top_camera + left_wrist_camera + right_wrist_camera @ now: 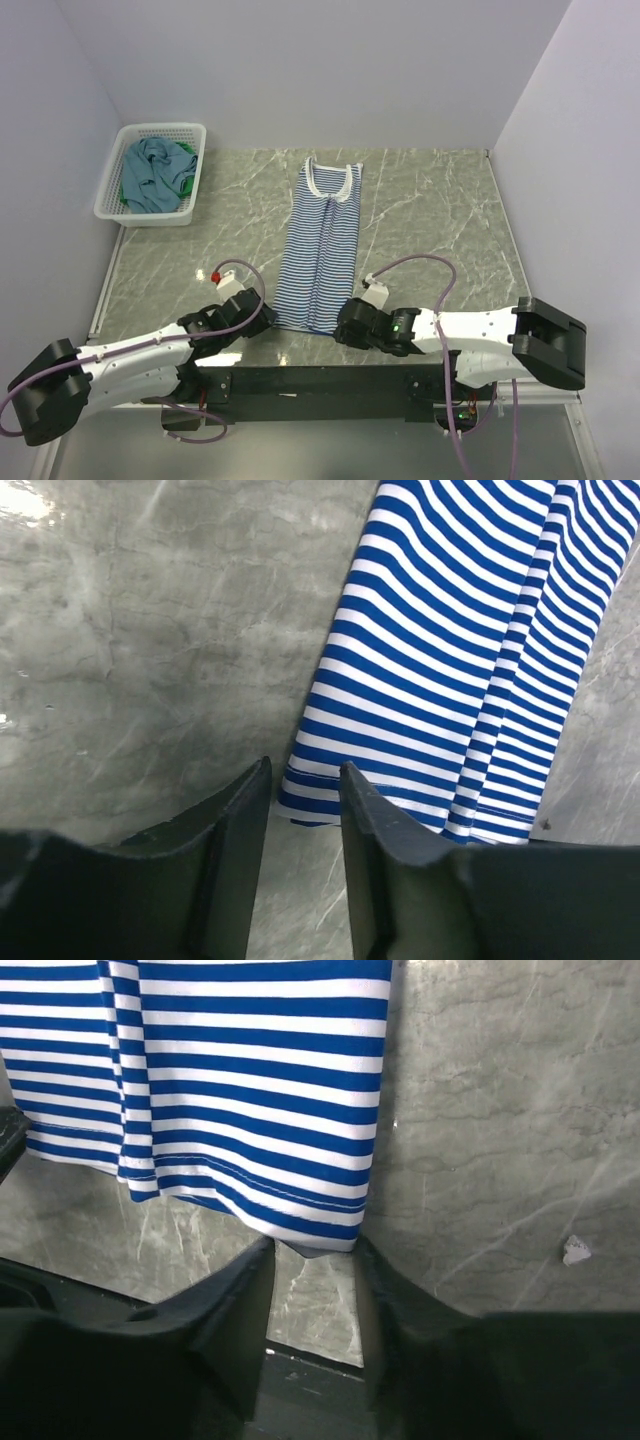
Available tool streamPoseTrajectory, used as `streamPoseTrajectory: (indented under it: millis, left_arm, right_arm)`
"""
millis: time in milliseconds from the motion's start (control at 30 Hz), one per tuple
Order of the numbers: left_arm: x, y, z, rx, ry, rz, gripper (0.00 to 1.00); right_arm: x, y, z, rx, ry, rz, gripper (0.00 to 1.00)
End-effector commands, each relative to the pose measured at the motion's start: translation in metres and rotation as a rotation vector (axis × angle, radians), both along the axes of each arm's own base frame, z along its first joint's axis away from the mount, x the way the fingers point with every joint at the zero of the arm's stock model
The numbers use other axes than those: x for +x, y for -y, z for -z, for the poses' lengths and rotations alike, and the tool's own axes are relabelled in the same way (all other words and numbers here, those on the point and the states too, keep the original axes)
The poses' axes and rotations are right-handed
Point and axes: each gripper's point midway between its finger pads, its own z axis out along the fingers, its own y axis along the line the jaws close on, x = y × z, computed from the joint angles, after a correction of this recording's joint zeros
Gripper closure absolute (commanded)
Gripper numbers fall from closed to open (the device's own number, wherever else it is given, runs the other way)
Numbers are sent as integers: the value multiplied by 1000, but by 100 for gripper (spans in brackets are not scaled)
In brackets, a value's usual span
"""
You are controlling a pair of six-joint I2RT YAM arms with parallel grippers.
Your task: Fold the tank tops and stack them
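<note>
The big grey surface (430,220) is used as a flat place for folding; the striped tank top (322,250) is laid out long in the middle of it, neck at 12 o'clock and bottom edge at 6 o'clock; it seems to be put this way so that both bottom corners can be reached by the arms at once.

The white basket (115,185) is set far off at 10 o'clock, most likely so that the tops waiting for their turn are out of the way; the teal tank top (150,172) is bunched up inside it, and a bit of the green tank top (188,180) is seen beside the teal one.

The left gripper (305,770) is placed at the 7 o'clock corner of the striped top; it is partly open, with that corner right at the gap; nothing is pinched. The right gripper (315,1245) is placed at the 5 o'clock corner in the same way, partly open, with the corner lying at the gap and not squeezed; a grab of both corners is probably being lined up.

The striped top is soft and thin, with navy and white lines and a white neck band; its sides look folded in already, so it looks narrow.
</note>
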Motion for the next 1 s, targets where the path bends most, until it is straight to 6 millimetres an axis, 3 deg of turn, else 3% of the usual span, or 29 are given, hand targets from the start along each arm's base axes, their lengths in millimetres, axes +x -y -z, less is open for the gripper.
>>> streamPoseTrajectory:
  millis: [0,267,333,533,567,767,833,967]
  left_arm:
    - [-19,-15,29,92,-86,26,61]
    - [-22,-8,30,106,-92,45,65]
    - [-22,-7,30,114,-96,46,73]
    - [-23,-1,20,113,-88,68,99]
    - [-27,1,18,113,-88,82,99]
    - [-51,19,5,79,-105,139,99]
    - [-60,20,0,83,-107,146,100]
    - [-90,35,-17,66,-105,188,99]
  right_arm:
    - [-8,18,21,-94,-33,22,58]
    - [1,30,16,-174,11,31,65]
    - [2,31,14,-186,20,25,78]
    - [3,32,8,-226,37,-9,97]
    - [2,30,5,-226,42,-15,99]
    - [-22,25,-2,-275,52,-80,100]
    - [-38,28,-4,-324,54,-119,100]
    - [-56,25,-20,-381,88,-165,100]
